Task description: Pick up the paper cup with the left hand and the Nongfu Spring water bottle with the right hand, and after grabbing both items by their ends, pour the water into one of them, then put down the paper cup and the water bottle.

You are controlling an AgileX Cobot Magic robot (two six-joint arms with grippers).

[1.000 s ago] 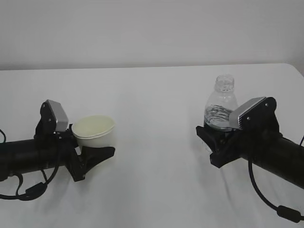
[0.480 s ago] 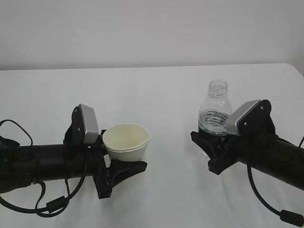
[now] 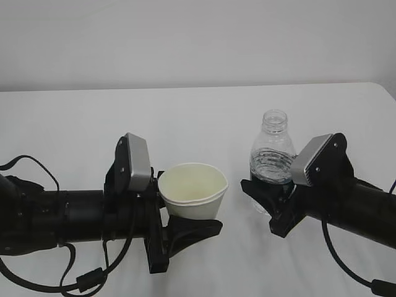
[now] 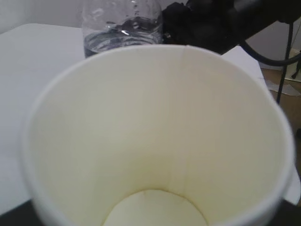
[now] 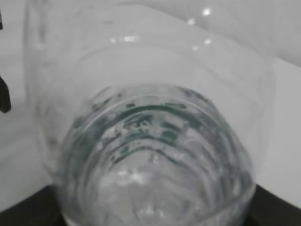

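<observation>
Above the white worktop (image 3: 204, 117), the left hand (image 3: 176, 226) grips the empty cup (image 3: 193, 190) in part-open jaws; the right hand (image 3: 267, 199) clamps the uncapped bottle (image 3: 271, 158) low down, upright, water (image 3: 270, 166) inside; both held near each other.

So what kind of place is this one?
Probably a lab test bench: a bare white table against a blank wall, with only a cup and a bottle, each held by a robot arm.
</observation>
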